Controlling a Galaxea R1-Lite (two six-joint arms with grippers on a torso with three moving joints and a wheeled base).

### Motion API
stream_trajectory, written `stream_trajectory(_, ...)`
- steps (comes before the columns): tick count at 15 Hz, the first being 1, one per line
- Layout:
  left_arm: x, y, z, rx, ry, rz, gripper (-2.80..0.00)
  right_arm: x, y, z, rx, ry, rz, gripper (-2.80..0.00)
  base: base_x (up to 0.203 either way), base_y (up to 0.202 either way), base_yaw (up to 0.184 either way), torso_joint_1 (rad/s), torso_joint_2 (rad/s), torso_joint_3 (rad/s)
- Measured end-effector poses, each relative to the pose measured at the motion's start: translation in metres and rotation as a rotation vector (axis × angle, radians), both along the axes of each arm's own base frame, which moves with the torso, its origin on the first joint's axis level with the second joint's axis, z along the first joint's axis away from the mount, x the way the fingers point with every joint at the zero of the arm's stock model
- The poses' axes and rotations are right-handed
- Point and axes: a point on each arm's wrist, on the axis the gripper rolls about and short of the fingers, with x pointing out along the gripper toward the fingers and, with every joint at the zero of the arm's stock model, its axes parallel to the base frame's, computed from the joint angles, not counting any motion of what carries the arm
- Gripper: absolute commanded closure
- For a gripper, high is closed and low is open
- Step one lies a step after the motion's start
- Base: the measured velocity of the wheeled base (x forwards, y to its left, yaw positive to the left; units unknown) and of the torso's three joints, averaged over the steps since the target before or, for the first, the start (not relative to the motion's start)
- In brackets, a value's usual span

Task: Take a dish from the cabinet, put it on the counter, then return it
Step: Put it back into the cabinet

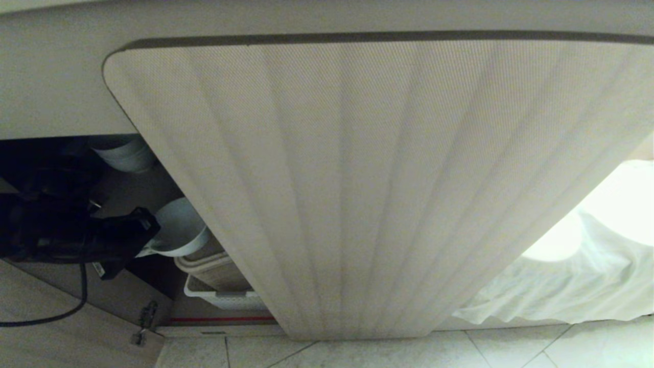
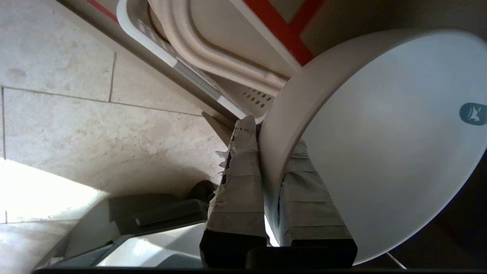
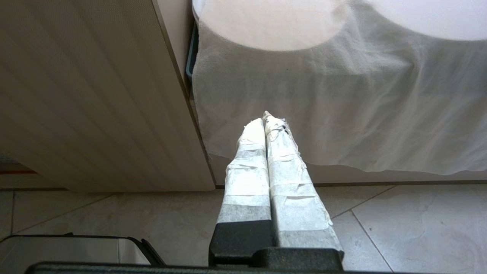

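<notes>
Gripping the bowl [image 2: 380, 144] by its rim, your left gripper [image 2: 272, 160] has one taped finger [image 2: 239, 182] outside the wall and the other inside, clamped narrow on the thin ceramic; that pinch looks chosen because the bowl is too wide to span. In the head view you find this at the lower left of the frame: the dark left gripper [image 1: 145, 240] reaches in from the left edge, and the bowl [image 1: 179, 230] hangs tilted at its tip, just inside the open mouth of the cabinet [image 1: 61, 153]. Whether it is going in or coming out, you cannot tell from this alone. Directly below the bowl sit a beige tub [image 1: 214, 268] and a white slotted basket [image 1: 225, 299], with the red-edged shelf [image 1: 225, 319] beneath them, so you have little room to drop. Just to the right, the fluted cabinet door [image 1: 368, 194] fills the middle of the frame and crowds the opening; a swing that way would likely knock the rim. Deeper in, at the upper left, a stack of bowls [image 1: 125, 153] rests in the shadow, well apart from yours. Your right gripper [image 3: 268, 125] hangs parked with its fingers pressed together and nothing between them, over the floor tiles [image 3: 399, 228] beside a draped white cloth [image 3: 342, 114].
</notes>
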Motion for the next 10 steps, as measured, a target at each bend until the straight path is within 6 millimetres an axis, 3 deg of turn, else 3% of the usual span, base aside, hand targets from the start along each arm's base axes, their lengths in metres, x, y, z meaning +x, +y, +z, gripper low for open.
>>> stream_trajectory(10,0.027,0.002,0.004,-0.041,-0.011,0.105,0.00,0.000,0.000,0.000,0.000,0.000,-0.001,0.00,0.000,0.000,0.000,0.000,0.00,0.000)
